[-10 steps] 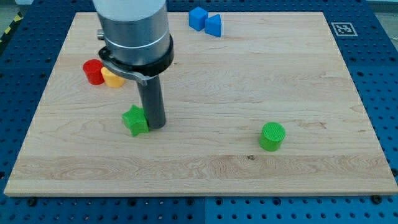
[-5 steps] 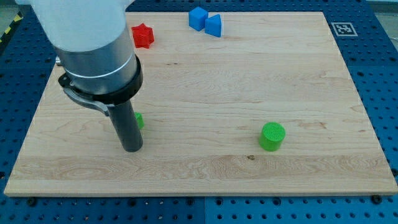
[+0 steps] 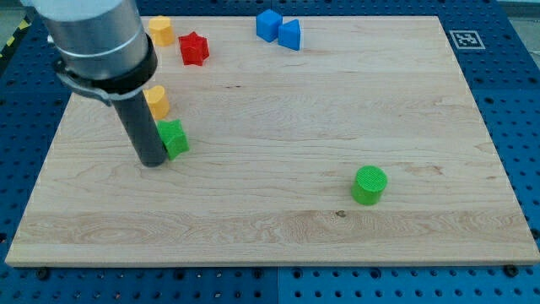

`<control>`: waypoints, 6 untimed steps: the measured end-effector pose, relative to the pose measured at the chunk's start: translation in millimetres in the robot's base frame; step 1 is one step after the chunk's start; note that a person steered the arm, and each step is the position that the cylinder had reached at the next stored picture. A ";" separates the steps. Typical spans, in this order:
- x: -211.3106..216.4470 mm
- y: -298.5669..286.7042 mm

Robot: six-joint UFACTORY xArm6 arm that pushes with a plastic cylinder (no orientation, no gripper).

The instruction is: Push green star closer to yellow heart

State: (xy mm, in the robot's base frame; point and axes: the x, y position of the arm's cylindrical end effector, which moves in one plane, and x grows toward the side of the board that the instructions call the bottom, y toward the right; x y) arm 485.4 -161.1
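Plainly, there is no hand on this arm to stand apart or close on anything. It ends in a straight dark rod, and my tip (image 3: 153, 163) rests on the pale wooden bench (image 3: 278, 228), with its visible grain. My tip sits against the view's left side of the green star-shaped block (image 3: 175, 138), slightly below its middle. The two look to be touching, though the rod hides the contact itself.

The green star lies in the left half of the bench. Just above it, toward the view's top, is a small yellow block (image 3: 158, 101), close to it but not touching. The rod covers its left edge, so I cannot confirm its outline, but I take it for the yellow heart. A second yellow block (image 3: 160, 30) stands near the top edge, its shape too small to make out.

With my tip low on the star's left, a push would carry it rightward and a little up. I judge the star is already near its goal, and closing the gap calls for a push from below instead.

The blocks look like matte moulded plastic with ribbed tops. Elsewhere there are a red star (image 3: 193, 48), a blue cube (image 3: 268, 24) touching a blue wedge (image 3: 289, 34), and a green cylinder (image 3: 369, 185) well apart at the lower right.
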 end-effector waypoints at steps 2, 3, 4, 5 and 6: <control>-17.4 -4.5; 15.2 16.1; 25.4 62.3; 20.6 92.1; 12.1 89.4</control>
State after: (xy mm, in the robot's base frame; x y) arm 497.6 -71.7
